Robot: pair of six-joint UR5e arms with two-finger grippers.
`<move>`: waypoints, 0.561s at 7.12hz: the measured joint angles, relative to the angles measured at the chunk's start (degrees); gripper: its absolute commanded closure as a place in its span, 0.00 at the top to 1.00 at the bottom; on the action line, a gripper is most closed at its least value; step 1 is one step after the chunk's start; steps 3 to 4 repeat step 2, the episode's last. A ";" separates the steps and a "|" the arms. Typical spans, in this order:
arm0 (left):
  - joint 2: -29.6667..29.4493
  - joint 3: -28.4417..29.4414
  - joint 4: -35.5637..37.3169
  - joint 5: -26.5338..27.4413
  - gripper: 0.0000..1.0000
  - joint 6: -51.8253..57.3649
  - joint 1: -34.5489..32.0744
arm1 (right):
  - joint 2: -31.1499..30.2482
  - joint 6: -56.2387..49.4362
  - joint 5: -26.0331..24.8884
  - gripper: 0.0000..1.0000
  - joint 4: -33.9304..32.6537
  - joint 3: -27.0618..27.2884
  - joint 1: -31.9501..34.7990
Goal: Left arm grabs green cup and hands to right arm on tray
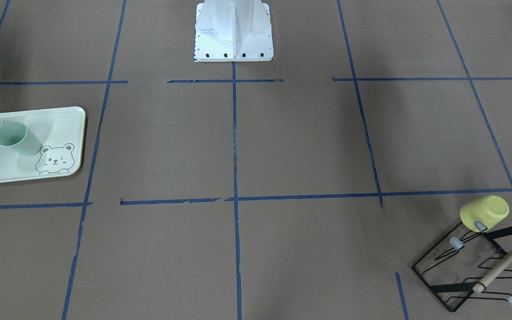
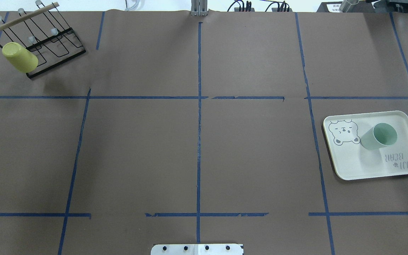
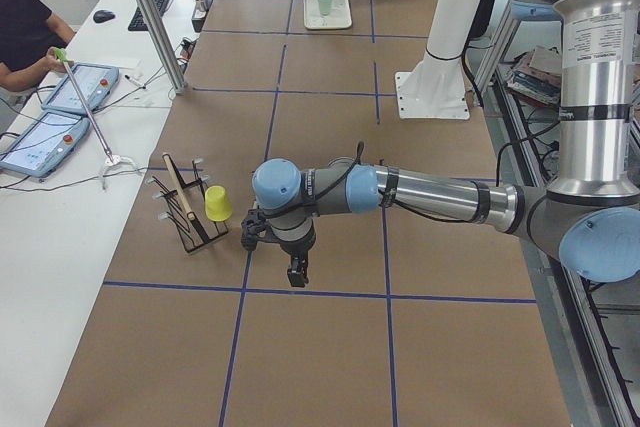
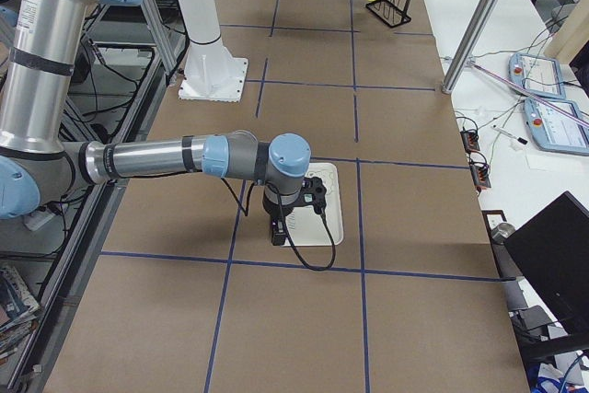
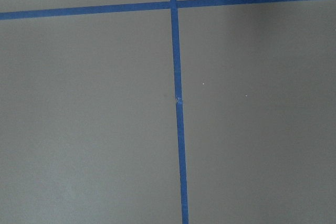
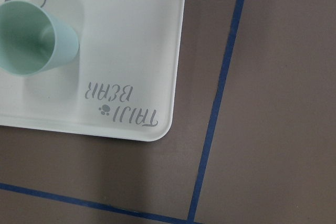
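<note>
The green cup [image 2: 379, 136] stands upright on the tray [image 2: 363, 164], far right in the overhead view, right beside the bear drawing. The right gripper [image 4: 278, 233] hangs by the tray. The left gripper [image 3: 297, 273] hangs over bare table near the yellow cup [image 3: 218, 203] on its rack [image 3: 190, 227]. Clenched or released? I can't tell for either.

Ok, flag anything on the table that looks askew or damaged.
Nothing serious: green cup stands upright on the tray, yellow cup hangs on the rack. Only the blue tape is ragged, with gaps.
</note>
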 measured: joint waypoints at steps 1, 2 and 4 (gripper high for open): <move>-0.04 -0.24 0.05 0.02 1.00 0.00 0.00 | 0.01 0.17 0.17 1.00 0.01 -0.09 0.00; -0.04 -0.86 0.19 -0.02 1.00 0.00 0.00 | 0.02 0.24 0.39 1.00 0.05 -0.14 0.01; -0.04 -0.86 0.19 -0.02 1.00 0.00 0.00 | 0.02 0.24 0.39 1.00 0.05 -0.14 0.01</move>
